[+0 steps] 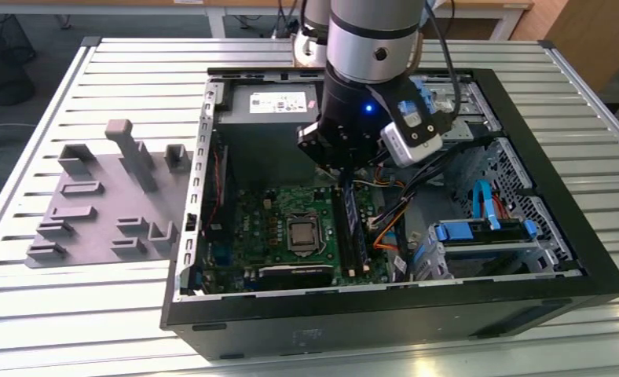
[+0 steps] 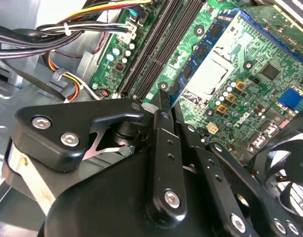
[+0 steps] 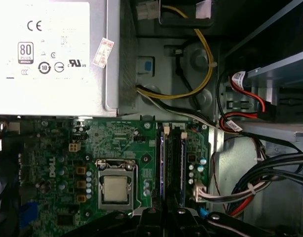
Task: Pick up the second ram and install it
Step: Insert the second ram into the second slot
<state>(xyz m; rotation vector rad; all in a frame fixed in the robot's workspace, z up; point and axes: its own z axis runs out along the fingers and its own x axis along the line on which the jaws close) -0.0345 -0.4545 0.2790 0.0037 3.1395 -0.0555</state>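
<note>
The second ram (image 2: 203,52) is a narrow blue stick with dark chips. It stands on edge along the memory slots beside the CPU socket (image 2: 210,74) of the green motherboard (image 1: 278,212). In the first wrist view the ram (image 3: 164,158) runs straight toward my gripper (image 3: 165,211). In the second wrist view its near end disappears between the black fingers (image 2: 161,123) of the gripper (image 2: 170,101), which stand close together around it. In the exterior view the gripper (image 1: 341,179) is low inside the case, over the far end of the ram (image 1: 349,232).
The open black computer case (image 1: 393,314) lies on a slatted metal table (image 1: 131,71). A grey tray with raised blocks (image 1: 105,204) sits at the exterior view's left. Cable bundles (image 3: 270,177), the power supply (image 3: 48,54), a drive cage (image 1: 488,236) and a fan (image 2: 289,168) crowd the slots.
</note>
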